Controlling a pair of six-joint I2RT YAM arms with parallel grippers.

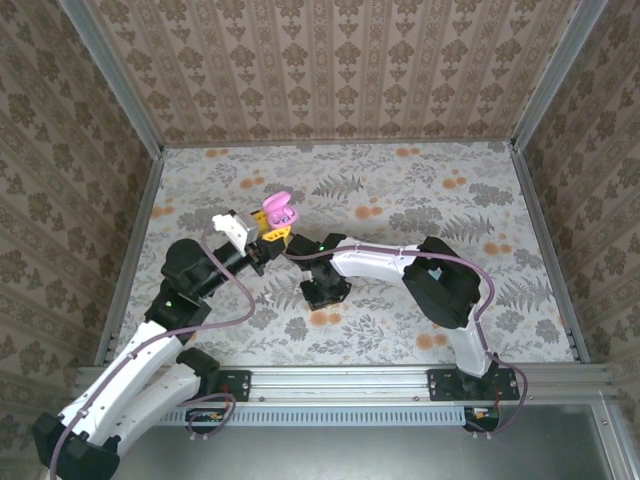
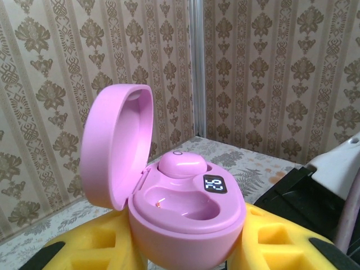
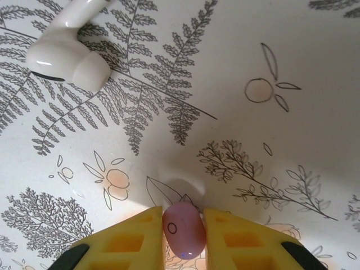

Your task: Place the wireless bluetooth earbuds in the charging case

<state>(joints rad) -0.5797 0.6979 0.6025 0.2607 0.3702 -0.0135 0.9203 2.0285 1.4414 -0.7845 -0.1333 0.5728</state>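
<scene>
A pink earbud (image 3: 184,228) is clamped between the yellow fingers (image 3: 135,244) of the right gripper (image 3: 184,239), which is pointed down at the table (image 3: 281,140). A soft shadow is cast just beyond the bud; whether the bud is touching the patterned surface cannot be told. A second pink earbud (image 2: 181,165) is seated in the far socket of the charging case (image 2: 185,222), and the near socket (image 2: 180,203) beside it is left empty. The case's lid (image 2: 115,146) is hinged back and stood upright at the left, and a small lit display (image 2: 214,184) is set into the rim at the right of the seated bud. The case is gripped from both sides by the left gripper (image 2: 185,253), its yellow pads pressed against the lower shell.

In the top view the charging case (image 1: 278,212) is held up off the table by the left gripper (image 1: 272,236), while the right gripper (image 1: 325,290) is lowered close by, nearer the arm bases. A white earbud (image 3: 67,53) is laid on the table well apart from the clamped pink one
</scene>
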